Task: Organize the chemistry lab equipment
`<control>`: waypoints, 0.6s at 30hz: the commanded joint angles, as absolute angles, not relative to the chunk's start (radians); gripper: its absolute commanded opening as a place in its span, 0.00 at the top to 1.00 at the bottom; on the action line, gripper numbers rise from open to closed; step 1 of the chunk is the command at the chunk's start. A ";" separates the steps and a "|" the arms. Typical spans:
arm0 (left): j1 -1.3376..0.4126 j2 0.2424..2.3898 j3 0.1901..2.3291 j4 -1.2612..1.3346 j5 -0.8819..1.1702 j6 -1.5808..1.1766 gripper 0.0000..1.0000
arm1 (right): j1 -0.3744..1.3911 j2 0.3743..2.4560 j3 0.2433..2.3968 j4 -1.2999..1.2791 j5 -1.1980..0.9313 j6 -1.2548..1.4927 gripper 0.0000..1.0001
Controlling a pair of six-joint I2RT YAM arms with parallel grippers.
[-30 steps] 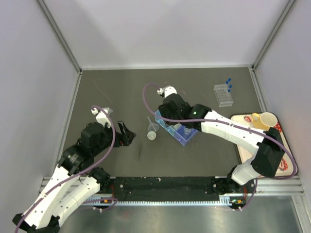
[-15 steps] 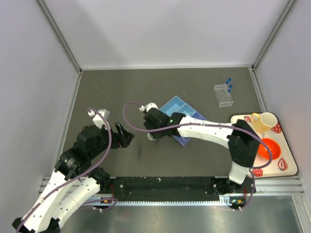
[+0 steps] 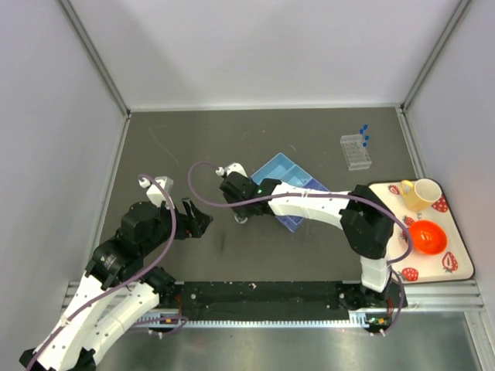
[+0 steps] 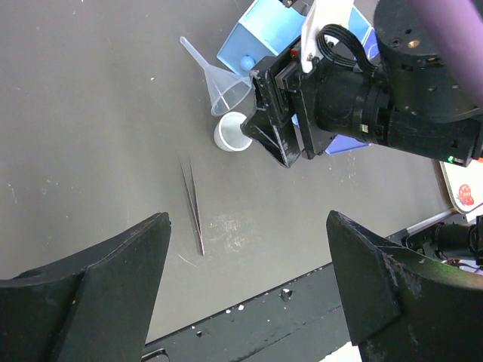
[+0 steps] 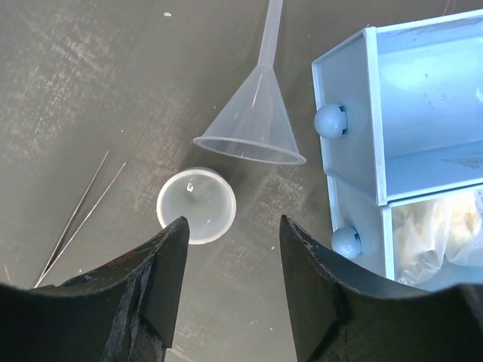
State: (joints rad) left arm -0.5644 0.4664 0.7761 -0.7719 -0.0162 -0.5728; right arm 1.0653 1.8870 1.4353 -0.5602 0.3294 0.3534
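A clear funnel point(image 5: 253, 128) lies on its side on the dark table, with a tiny clear beaker point(image 5: 196, 205) standing just beside its mouth. My right gripper point(image 5: 234, 226) is open and empty, hovering over them with the beaker near its left finger. Thin metal tweezers point(image 5: 79, 215) lie to the left. In the left wrist view I see the beaker point(image 4: 232, 131), the funnel point(image 4: 219, 79) and the tweezers point(image 4: 192, 205). My left gripper point(image 4: 245, 249) is open and empty, near the tweezers. The clear tube rack point(image 3: 356, 151) with blue-capped tubes stands at the far right.
A blue drawer box point(image 3: 290, 174) sits right of the funnel, its knobbed drawer fronts point(image 5: 355, 173) close to my right gripper. The strawberry tray point(image 3: 456, 267) at the right edge holds a yellow mug point(image 3: 421, 193) and an orange bowl point(image 3: 427, 236).
My right arm swung left from above the blue box to above the funnel and beaker, uncovering the box and the orange bowl. My left gripper stayed almost still.
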 commanded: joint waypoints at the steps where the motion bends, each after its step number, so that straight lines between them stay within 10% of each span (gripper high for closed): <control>1: -0.563 0.457 0.793 -0.761 -0.028 -0.551 0.10 | 1.051 1.913 1.476 -0.526 0.365 0.390 0.50; 18: -0.563 0.476 0.816 -0.765 -0.026 -0.543 0.10 | 0.999 1.976 1.439 -0.469 0.299 0.429 0.57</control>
